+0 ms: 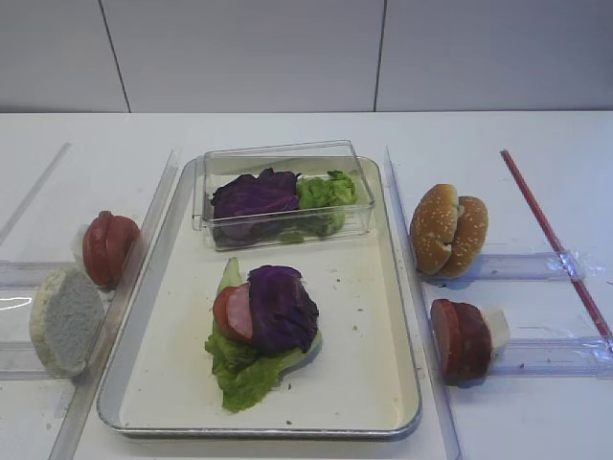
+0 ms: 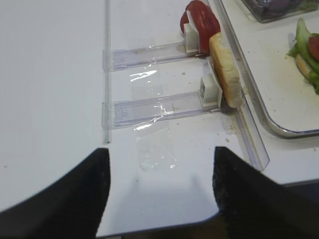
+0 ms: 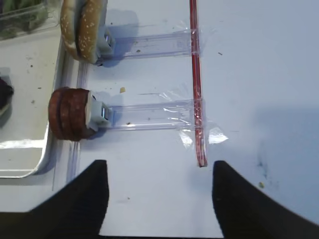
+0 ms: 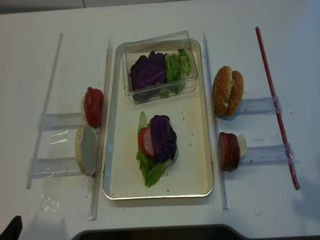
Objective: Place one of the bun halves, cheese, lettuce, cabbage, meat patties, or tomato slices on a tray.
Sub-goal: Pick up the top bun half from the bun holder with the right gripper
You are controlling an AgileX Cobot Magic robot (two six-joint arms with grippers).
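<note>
The metal tray (image 1: pixel 364 383) holds a stack of lettuce (image 1: pixel 244 369), a tomato slice (image 1: pixel 225 311) and purple cabbage (image 1: pixel 281 305). Sesame bun halves (image 1: pixel 447 230) stand on edge in a holder right of the tray, with meat patties (image 1: pixel 462 337) in the holder nearer me. Left of the tray are tomato slices (image 1: pixel 108 247) and a pale bun half (image 1: pixel 65 319). No cheese shows. My right gripper (image 3: pixel 159 164) is open over bare table, near the patties (image 3: pixel 70 114). My left gripper (image 2: pixel 159 152) is open over bare table, short of the pale bun (image 2: pixel 225 74).
A clear plastic box (image 1: pixel 283 196) with cabbage and lettuce sits at the tray's far end. Clear plastic holders (image 1: pixel 536 356) and rails flank the tray on both sides. A red strip (image 1: pixel 551 235) is taped along the far right. The table's front edge lies under the left gripper.
</note>
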